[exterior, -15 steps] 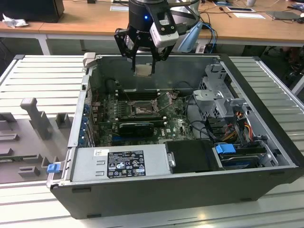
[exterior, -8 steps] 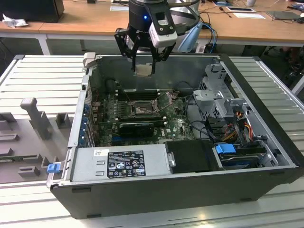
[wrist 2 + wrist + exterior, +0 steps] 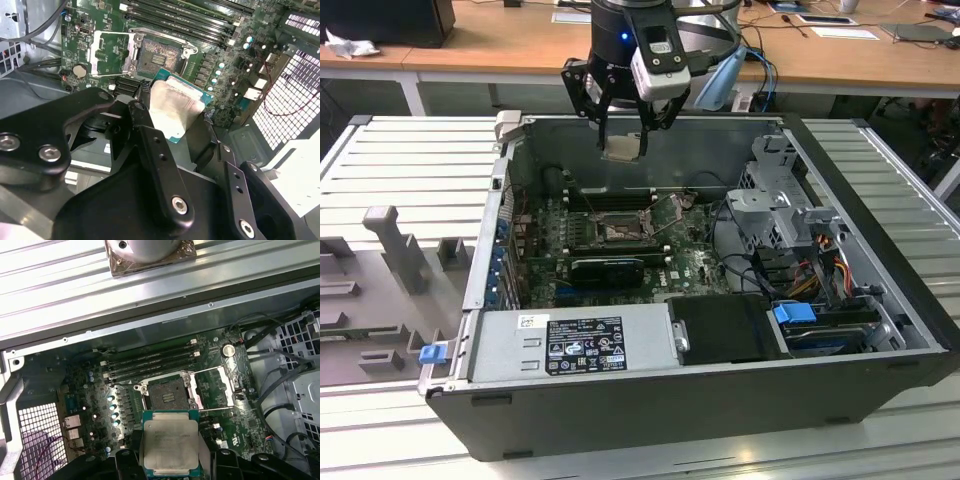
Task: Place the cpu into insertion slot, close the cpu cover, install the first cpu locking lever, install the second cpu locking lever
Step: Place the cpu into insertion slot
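While my gripper (image 3: 624, 130) hung over the open computer case (image 3: 720, 410), its fingers were clamped on opposite edges of the cpu (image 3: 171, 446), which it carried tilted, high above the board and well apart from the insertion slot (image 3: 167, 396). The slot lay bare, with the cpu cover (image 3: 214, 387) swung open beside it. To seat the chip well, I judged, it needed to be level, square to the socket's rim, and lowered without force onto the pins.

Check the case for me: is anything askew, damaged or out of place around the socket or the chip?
The chip is askew. It sits tilted between the fingers, held above the board. The socket is open and bare, its cover lying open beside it, with no visible damage.
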Controlling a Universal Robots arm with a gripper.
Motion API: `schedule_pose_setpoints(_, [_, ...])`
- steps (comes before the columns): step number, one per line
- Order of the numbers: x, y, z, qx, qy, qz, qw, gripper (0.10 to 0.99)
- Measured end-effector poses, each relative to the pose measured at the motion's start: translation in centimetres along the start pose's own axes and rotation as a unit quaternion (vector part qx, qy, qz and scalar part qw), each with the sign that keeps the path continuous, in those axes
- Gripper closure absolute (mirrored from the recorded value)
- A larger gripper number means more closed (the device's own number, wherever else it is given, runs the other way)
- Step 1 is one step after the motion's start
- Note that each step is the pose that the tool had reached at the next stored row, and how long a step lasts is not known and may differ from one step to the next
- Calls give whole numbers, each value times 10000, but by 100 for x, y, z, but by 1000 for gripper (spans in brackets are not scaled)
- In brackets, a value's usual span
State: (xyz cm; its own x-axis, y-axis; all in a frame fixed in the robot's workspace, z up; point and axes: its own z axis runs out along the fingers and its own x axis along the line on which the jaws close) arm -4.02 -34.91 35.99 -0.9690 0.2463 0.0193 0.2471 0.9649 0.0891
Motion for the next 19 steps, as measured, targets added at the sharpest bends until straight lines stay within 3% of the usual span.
schedule_pose_setpoints(19, [0,0,0,-8,-38,419,9991,561])
